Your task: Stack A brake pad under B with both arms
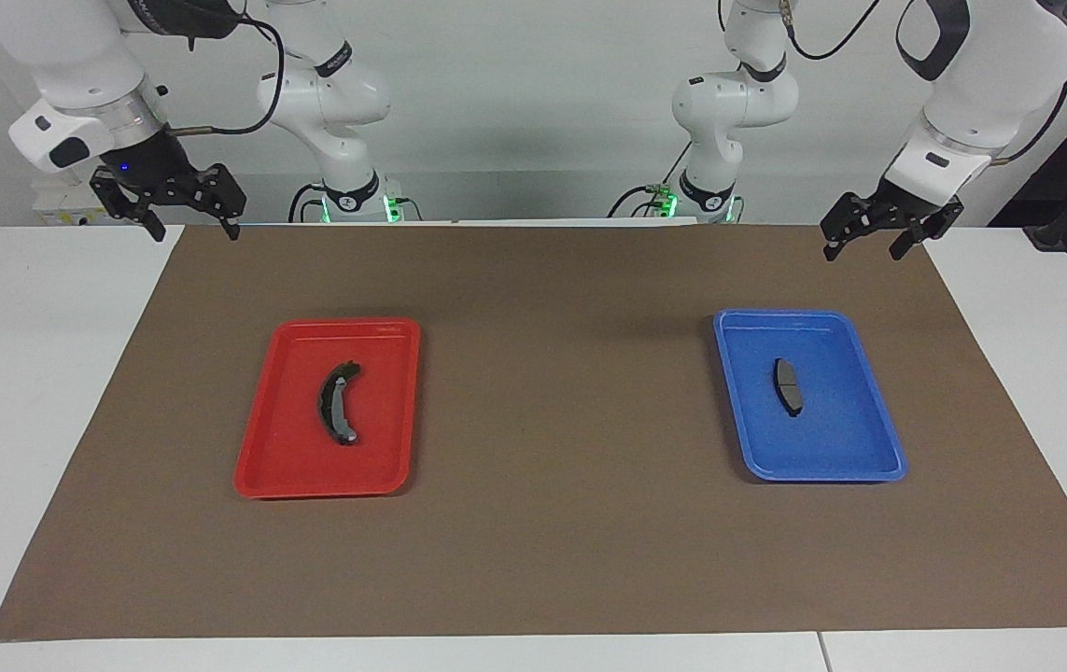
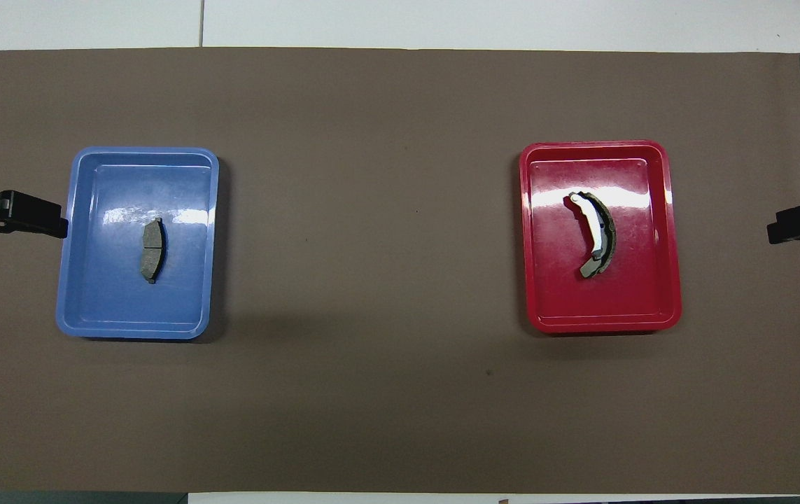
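The short dark-grey A brake pad (image 1: 788, 386) lies in a blue tray (image 1: 846, 420) toward the left arm's end of the table; it also shows in the overhead view (image 2: 152, 250). The long crescent pad B (image 1: 338, 403) lies in a red tray (image 1: 295, 457) toward the right arm's end, and shows from above (image 2: 597, 234). My left gripper (image 1: 864, 250) hangs open and empty over the mat's edge, beside the blue tray (image 2: 113, 301). My right gripper (image 1: 194, 231) hangs open and empty over the mat's other end, beside the red tray (image 2: 641, 294).
A brown mat (image 1: 552, 392) covers most of the white table (image 1: 29, 373). The two trays stand well apart on it, with bare mat (image 2: 372, 231) between them. Cables hang from both arms.
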